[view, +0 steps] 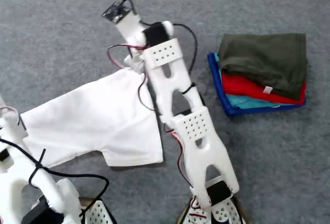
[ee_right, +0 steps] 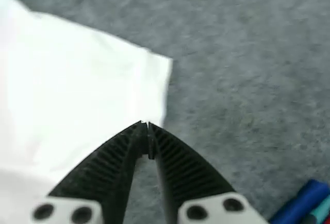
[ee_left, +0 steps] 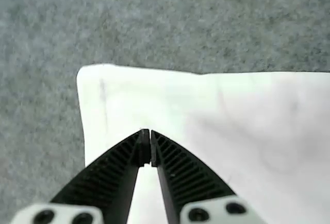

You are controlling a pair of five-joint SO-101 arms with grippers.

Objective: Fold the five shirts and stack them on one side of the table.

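the white shirt lies spread on the grey surface, left of centre, with a wide stretch of surface beyond its far edge. the right arm runs along the shirt's right edge, its jaws pressed together at the far corner. the left arm has its jaws pressed together over another corner. well apart at the right side, 4 folded shirts sit stacked, dark green on top. a small white tag shows there, too small to read.
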